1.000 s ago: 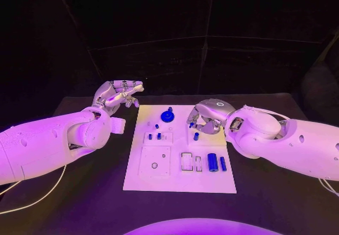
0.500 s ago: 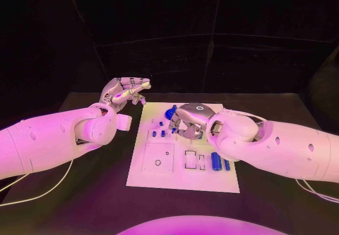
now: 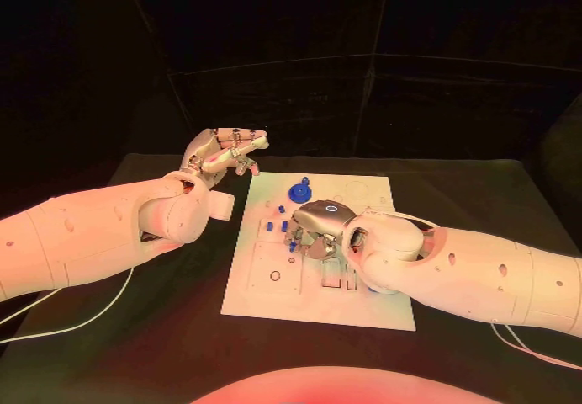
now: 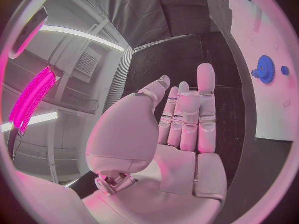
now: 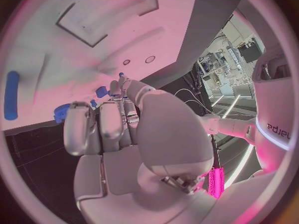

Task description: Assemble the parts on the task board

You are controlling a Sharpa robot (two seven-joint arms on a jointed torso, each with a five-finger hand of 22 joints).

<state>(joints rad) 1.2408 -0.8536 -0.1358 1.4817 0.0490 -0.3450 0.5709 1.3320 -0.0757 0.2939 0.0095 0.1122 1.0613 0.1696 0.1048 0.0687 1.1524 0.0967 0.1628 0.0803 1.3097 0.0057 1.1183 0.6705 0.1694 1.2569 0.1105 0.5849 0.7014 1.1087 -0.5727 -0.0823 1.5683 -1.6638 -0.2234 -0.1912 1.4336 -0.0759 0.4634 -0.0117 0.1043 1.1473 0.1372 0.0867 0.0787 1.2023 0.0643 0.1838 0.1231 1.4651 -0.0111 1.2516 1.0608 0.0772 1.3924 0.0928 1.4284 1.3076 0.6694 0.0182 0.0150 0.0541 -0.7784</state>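
Observation:
The white task board [image 3: 318, 299] lies in the middle of the black table. My right hand [image 3: 318, 225] hovers low over the board's middle with its fingers curled down. In the right wrist view its fingertips [image 5: 111, 92] pinch a small blue peg [image 5: 121, 76]. A blue gear [image 3: 299, 193] sits near the board's far edge, with small blue pegs [image 3: 280, 209] beside it. My left hand [image 3: 225, 150] is raised beyond the board's far left corner. Its fingers [image 4: 187, 109] are straight and hold nothing. The left wrist view shows the blue gear [image 4: 266, 68] on the board [image 4: 264, 114].
A blue cylinder [image 5: 10, 95] lies on the board [image 5: 87, 45] away from my right hand. Rectangular recesses [image 3: 275, 273] mark the board's near right part. Bare black table [image 3: 145, 337] surrounds the board, and my right forearm [image 3: 473, 273] crosses its near right side.
My right hand has moved from the board's far right part leftward and nearer, to over its middle. The left hand stays raised in about the same place. The camera has shifted.

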